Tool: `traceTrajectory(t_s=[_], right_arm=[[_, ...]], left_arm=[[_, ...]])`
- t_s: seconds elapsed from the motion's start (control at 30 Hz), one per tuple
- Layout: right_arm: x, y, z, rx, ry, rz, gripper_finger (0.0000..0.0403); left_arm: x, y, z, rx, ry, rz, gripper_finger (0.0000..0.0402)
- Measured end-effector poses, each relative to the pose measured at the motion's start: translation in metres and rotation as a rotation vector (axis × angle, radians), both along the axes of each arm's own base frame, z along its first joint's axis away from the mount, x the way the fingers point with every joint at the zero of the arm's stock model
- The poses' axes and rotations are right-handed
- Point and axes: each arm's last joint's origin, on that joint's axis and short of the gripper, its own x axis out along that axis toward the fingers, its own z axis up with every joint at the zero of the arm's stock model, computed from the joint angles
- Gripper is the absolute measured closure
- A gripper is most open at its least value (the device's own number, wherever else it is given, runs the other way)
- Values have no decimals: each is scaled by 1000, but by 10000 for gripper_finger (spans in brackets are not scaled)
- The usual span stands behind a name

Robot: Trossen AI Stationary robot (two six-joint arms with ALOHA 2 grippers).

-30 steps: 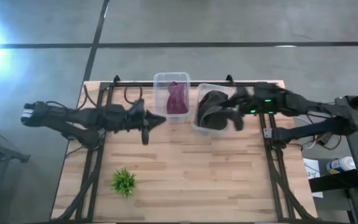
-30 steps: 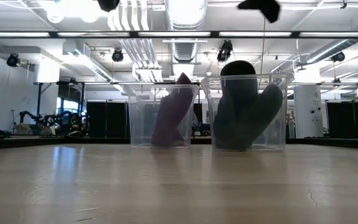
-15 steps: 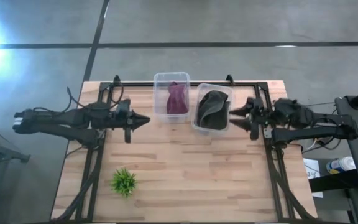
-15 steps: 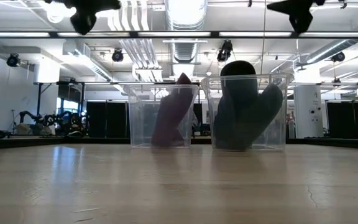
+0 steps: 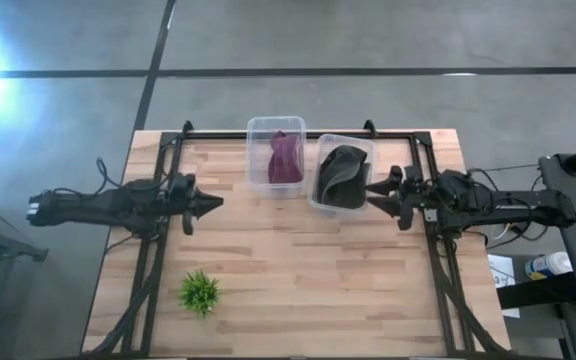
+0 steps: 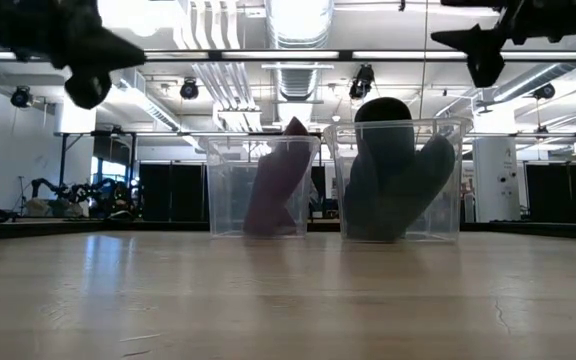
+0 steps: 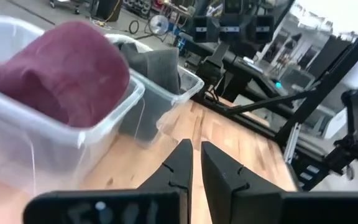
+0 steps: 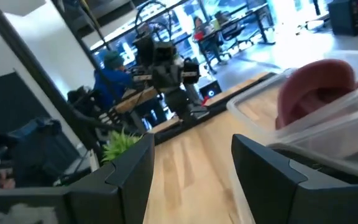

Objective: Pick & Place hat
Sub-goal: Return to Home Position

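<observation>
A maroon hat (image 5: pixel 286 160) stands crumpled in the left clear bin (image 5: pixel 255 150). A dark grey hat (image 5: pixel 340 175) fills the right clear bin (image 5: pixel 317 202) and leans on its walls, rising above the rim in the low view (image 6: pixel 393 175). My left gripper (image 5: pixel 211 202), shut and empty, hovers left of the bins, over the table's left part. In its wrist view the maroon hat (image 7: pixel 73 68) lies ahead of it. My right gripper (image 5: pixel 373 195), open and empty, hovers just right of the grey hat's bin. It points toward the table's left.
A small green plant (image 5: pixel 199 292) stands near the table's near left corner. Black frame rails (image 5: pixel 428 230) run along the left, right and far edges. Bare wood (image 5: pixel 308 270) lies in front of the bins. People and equipment show in the room beyond.
My left gripper has drawn back from beside the maroon hat's bin toward the table's left edge and has come lower. My right gripper has pulled off the grey hat's bin toward the right edge and has also dropped. Both hats have kept still.
</observation>
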Motion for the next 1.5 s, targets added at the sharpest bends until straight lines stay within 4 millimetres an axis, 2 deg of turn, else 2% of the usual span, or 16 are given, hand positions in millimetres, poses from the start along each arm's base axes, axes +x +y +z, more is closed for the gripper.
traceTrajectory(t_s=[0.13,0.3,0.57,0.67,0.7,0.77,0.87,1.03,1.2,1.5], right_arm=[[1,0,-12,7,-24,-9,193],[2,-1,-26,8,-15,-11,193],[2,0,-57,11,84,-7,193],[1,-1,-68,26,108,-16,193],[1,-2,-68,41,93,-42,193],[0,-3,-65,9,29,-86,193],[0,1,-62,-139,-56,15,193],[-6,4,-62,-251,-171,101,193],[-13,6,-78,-234,-164,134,193],[-18,6,-79,-281,-152,134,193]], left_arm=[[-7,0,-20,-41,-6,7,374],[-13,1,-30,-34,-39,18,374],[-15,1,-35,-10,-51,15,374],[-15,1,-37,-57,-52,19,374],[-15,0,-37,-90,-61,12,374],[-14,-1,-35,-37,-72,-16,374],[-14,-2,-32,92,-83,-58,374],[-14,-2,-33,114,-83,-60,374],[-14,-2,-39,114,-70,-60,374],[-11,-1,-57,53,-23,-33,374]])
